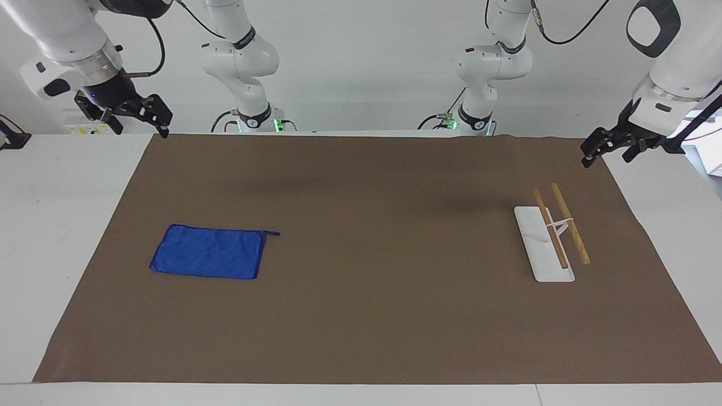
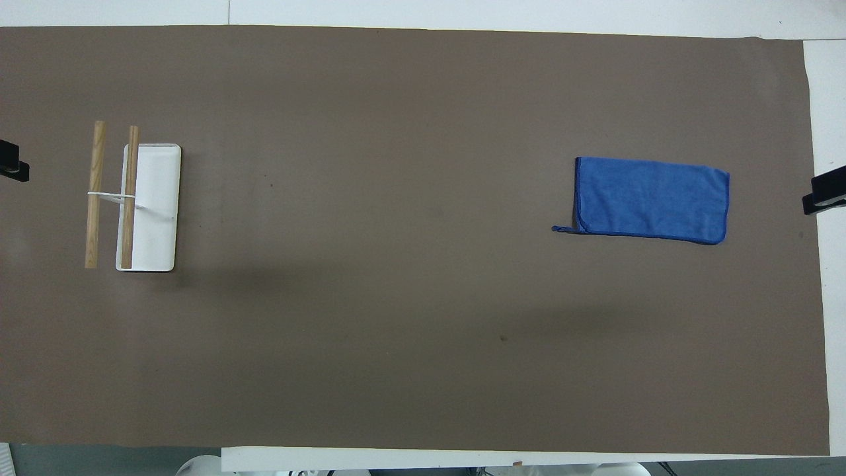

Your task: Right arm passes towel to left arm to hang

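Observation:
The blue towel [image 1: 208,259] lies flat on the brown mat [image 1: 361,316] toward the right arm's end of the table, with a thread tail at one corner; it also shows in the overhead view [image 2: 653,199]. My right gripper [image 1: 141,127] is open and empty, up in the air over the mat's edge at that end, well apart from the towel; only its tip [image 2: 823,195] shows from overhead. My left gripper [image 1: 606,159] is open and empty, raised over the mat's edge at the left arm's end, where the arm waits.
A rack [image 1: 555,228] with two wooden bars on a white base [image 1: 536,242] stands on the mat toward the left arm's end; it also shows in the overhead view [image 2: 112,195]. White table [image 1: 56,225] surrounds the mat.

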### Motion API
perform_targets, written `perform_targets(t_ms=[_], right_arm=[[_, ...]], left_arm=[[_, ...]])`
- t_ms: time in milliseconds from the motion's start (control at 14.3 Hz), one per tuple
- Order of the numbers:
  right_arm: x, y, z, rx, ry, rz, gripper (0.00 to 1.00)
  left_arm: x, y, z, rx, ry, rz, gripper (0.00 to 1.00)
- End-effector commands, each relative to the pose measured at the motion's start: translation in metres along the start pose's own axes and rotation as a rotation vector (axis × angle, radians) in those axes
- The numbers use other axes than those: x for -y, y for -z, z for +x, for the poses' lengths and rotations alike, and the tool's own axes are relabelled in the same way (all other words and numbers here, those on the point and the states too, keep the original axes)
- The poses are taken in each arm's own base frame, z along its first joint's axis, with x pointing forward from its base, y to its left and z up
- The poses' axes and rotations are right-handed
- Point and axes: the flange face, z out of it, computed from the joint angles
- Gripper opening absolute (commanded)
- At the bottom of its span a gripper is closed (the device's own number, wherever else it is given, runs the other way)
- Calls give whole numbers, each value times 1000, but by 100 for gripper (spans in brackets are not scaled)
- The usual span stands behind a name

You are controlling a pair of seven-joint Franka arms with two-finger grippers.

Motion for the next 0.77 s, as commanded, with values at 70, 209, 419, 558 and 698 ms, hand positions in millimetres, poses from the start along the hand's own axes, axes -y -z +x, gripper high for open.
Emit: perform_targets(t_ms=[70,209,419,558,698], right_arm=[[25,-97,34,-59,40,6,100],[36,-144,62,-57,21,68,100],[45,-220,72,-48,20,81,100],[48,-263,58,-30,25,79,100],[43,-291,56,-20,28,76,98]], left_arm=[[3,0,-9,8,-12,12,100],[3,0,-9,6,-12,12,100],[3,0,-9,8,-12,12,100],[3,0,-9,6,-12,12,100],[3,0,-9,6,-12,12,100]])
